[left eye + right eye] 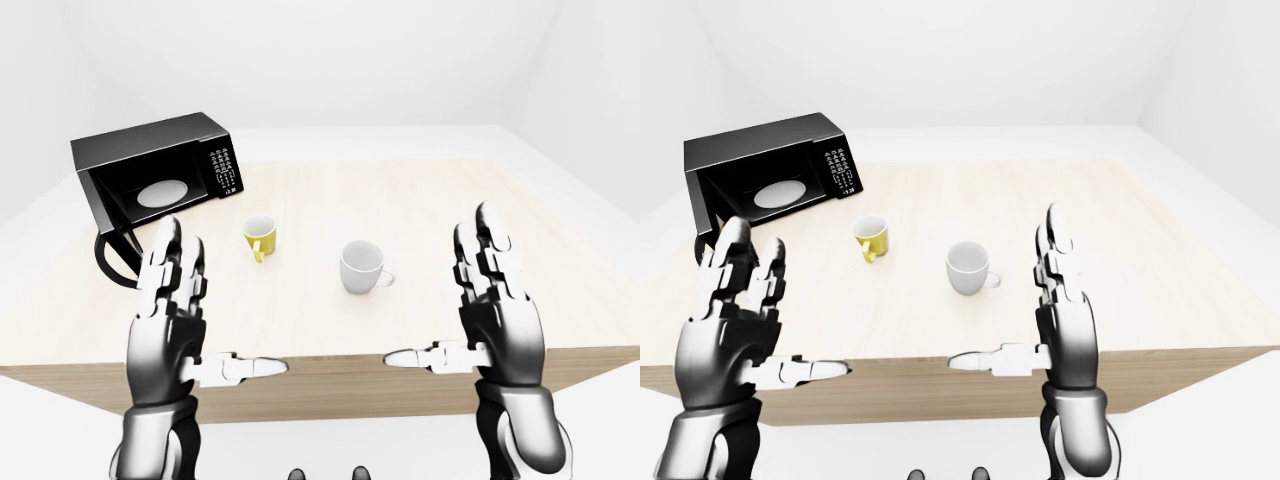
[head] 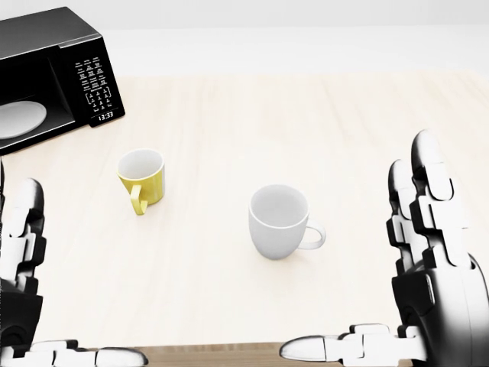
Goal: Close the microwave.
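Left hand and right hand raised over the table's near edge, fingers spread, gripping nothing. Beyond them: two mugs, one yellow mug, one white mug. One microwave at far left, beyond the left hand, door open.

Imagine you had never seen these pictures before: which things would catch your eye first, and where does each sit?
Two large black hands stand raised and open at the bottom of the left-eye view, the left hand and the right hand, fingers spread and holding nothing. At upper left the black microwave gapes open on the pale wooden table, its white plate showing inside. Between them stand a yellow mug and a white mug.
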